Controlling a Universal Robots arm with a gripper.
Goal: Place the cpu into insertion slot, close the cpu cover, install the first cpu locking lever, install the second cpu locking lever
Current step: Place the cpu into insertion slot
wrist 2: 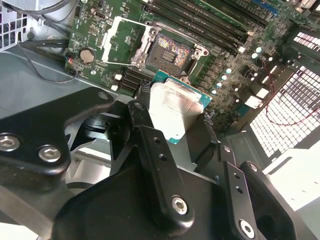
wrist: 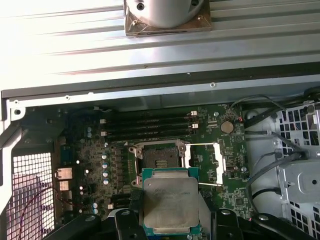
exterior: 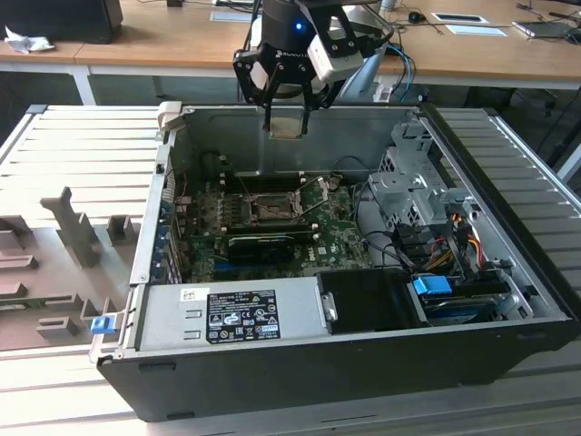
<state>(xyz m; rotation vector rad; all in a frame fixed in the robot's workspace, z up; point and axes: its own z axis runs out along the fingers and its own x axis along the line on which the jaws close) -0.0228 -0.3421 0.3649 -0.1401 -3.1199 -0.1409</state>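
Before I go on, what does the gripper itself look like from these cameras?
The gripper is black, built of angular linkage bars. Its fingers are flat black links joined by silver screws. In the exterior view a white block is mounted on one side, and a small blue light glows above it.

Strong light turns the ribbed panel (wrist: 60, 50) nearly white in the first wrist view. The cpu (wrist: 169, 202) gleams softly. In the exterior view the case (exterior: 363, 136) is dim and shadowy inside.
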